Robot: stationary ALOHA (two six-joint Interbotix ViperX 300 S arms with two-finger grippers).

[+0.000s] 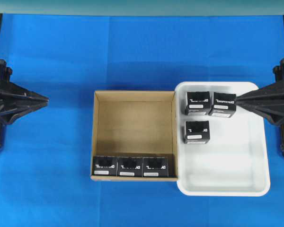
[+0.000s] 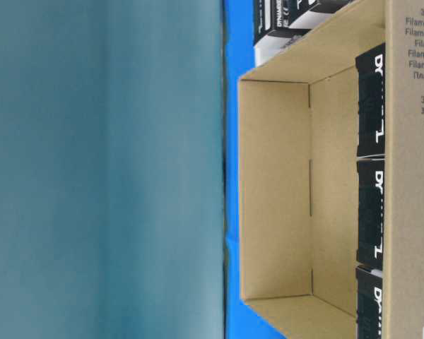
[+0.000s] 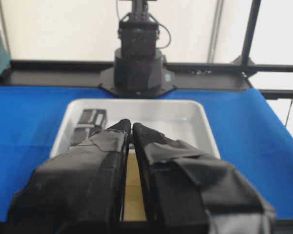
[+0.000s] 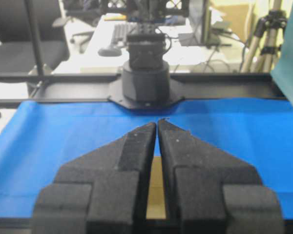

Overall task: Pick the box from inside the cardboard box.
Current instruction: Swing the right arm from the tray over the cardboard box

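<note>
The brown cardboard box (image 1: 132, 123) lies open in the middle of the blue table. Three black boxes stand in a row along its near wall: left (image 1: 104, 166), middle (image 1: 130, 166), right (image 1: 155, 166). The table-level view shows the carton's inside (image 2: 275, 191) and the same row of boxes (image 2: 371, 212). My left gripper (image 1: 45, 100) (image 3: 132, 125) hovers left of the carton, shut and empty. My right gripper (image 1: 238, 98) (image 4: 157, 122) is at the right, shut and empty, its tips pointing at a black box (image 1: 222, 104) in the tray.
A white plastic tray (image 1: 227, 156) (image 3: 185, 117) touches the carton's right side and holds three black boxes, two at the back and one (image 1: 197, 132) nearer. The arm bases stand at the left and right table edges.
</note>
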